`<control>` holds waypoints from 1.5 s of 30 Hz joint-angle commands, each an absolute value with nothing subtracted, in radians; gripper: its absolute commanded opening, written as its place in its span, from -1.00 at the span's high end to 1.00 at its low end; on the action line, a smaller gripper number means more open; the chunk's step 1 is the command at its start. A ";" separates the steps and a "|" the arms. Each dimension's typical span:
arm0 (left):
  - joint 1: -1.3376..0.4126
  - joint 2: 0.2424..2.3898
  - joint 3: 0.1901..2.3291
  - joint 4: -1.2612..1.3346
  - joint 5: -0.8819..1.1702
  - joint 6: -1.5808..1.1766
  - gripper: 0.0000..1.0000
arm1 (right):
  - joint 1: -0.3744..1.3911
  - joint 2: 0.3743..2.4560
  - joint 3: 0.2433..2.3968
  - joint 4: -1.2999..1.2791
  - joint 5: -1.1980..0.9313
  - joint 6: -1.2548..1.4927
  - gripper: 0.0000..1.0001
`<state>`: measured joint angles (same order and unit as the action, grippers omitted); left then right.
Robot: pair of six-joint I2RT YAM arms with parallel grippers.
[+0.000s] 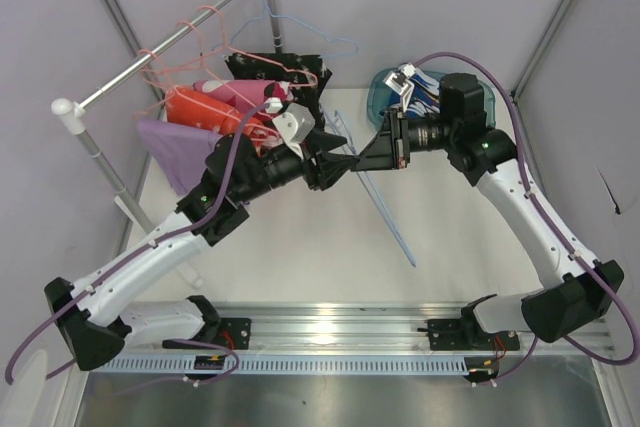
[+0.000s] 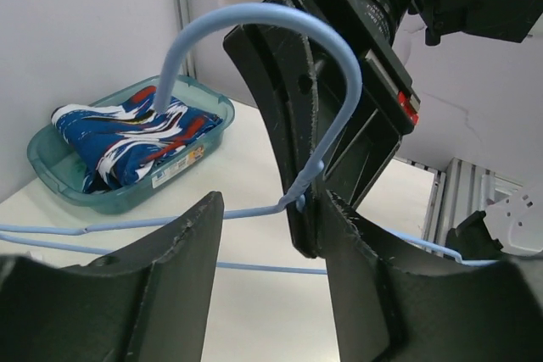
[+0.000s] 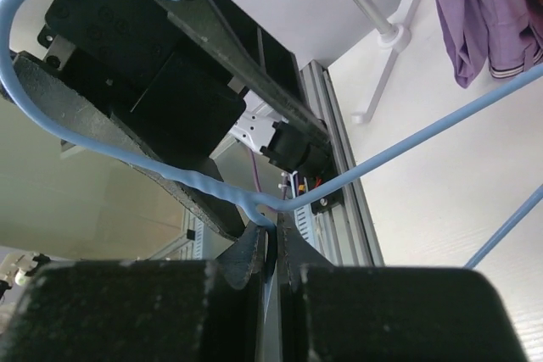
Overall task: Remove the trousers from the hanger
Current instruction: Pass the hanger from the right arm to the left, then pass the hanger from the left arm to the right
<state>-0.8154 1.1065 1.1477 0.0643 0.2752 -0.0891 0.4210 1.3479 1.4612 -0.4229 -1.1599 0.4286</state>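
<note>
My right gripper [image 1: 368, 159] [image 3: 276, 235] is shut on the neck of a bare blue hanger [image 1: 390, 222] [image 3: 382, 159] and holds it above the table's middle. My left gripper [image 1: 345, 165] [image 2: 271, 201] faces it, open, its fingers straddling the hanger [image 2: 339, 57] neck, which lies close to the right-hand finger. The blue-white-red trousers [image 1: 425, 87] [image 2: 127, 137] lie folded in a teal bin [image 1: 385, 97] [image 2: 51, 167] at the back right. Orange [image 1: 195, 107], lavender [image 1: 175, 147] [image 3: 475, 14] and pink [image 1: 250, 95] trousers hang on the rack at the left.
The clothes rack [image 1: 160, 57] stands at the back left with pink wire hangers on its rail, and its foot [image 3: 386, 36] rests on the table. A metal rail [image 1: 340, 332] runs along the near edge. Grey walls close in the back and sides.
</note>
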 commanded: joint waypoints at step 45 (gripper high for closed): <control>-0.828 1.170 1.267 0.179 -0.302 -0.201 0.99 | 0.376 1.270 1.431 -0.626 -1.025 0.390 0.27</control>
